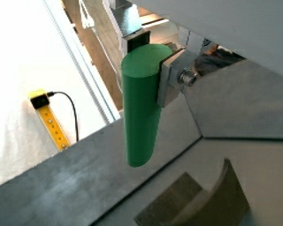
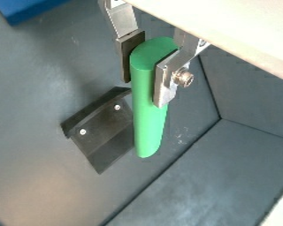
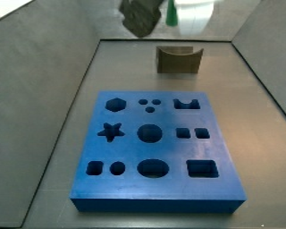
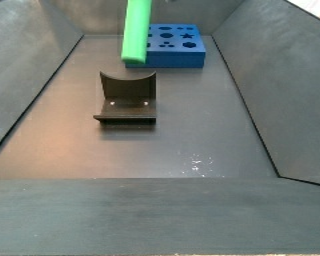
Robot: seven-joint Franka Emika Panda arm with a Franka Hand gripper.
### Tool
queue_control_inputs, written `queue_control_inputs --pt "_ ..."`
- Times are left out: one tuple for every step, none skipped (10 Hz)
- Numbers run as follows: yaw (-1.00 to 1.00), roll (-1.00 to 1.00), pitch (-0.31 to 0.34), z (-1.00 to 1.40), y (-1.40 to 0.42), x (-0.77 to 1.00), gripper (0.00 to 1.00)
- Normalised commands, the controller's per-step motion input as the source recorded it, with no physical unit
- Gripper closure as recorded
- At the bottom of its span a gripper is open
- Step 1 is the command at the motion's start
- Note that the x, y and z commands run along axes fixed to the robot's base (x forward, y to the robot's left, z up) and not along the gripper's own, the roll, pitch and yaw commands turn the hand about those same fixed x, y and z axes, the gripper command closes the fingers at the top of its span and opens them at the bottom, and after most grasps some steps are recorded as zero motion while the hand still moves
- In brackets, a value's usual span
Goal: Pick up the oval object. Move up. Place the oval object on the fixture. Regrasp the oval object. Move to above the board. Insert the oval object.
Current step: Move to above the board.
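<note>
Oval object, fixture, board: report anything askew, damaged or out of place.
Nothing stands out. The gripper holds the oval object upright by its upper end, in the air above the fixture, clear of it. The board lies flat on the floor, its holes empty, with no damage visible.

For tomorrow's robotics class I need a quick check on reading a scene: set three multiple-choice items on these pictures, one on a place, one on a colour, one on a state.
1. Where is the oval object?
A. Lying on the board
B. In the air, above the fixture
C. Resting in the fixture's notch

2. What colour is the board?
A. Blue
B. Red
C. Yellow

3. What is the pincer doing?
A. Open and empty
B. Shut on the fixture
C. Shut on the oval object

Answers: 1 B, it hangs upright clear of the fixture below. 2 A, both side views show blue. 3 C, both wrist views show the fingers clamping its upper end.
</note>
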Motion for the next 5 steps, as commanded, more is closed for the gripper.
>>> queue_control_inputs --pt "-0.19 -0.01 0.017 1.00 -0.12 -0.13 1.00" --pt "-0.17 -0.02 0.073 0.87 -0.09 -0.11 1.00" --pt "-0.14 -0.02 0.127 0.69 -0.06 -0.08 1.00" --pt "-0.11 -0.02 0.173 0.51 -0.04 -0.05 1.00" --pt "-0.05 -0.01 0.214 0.28 -0.03 -0.03 1.00"
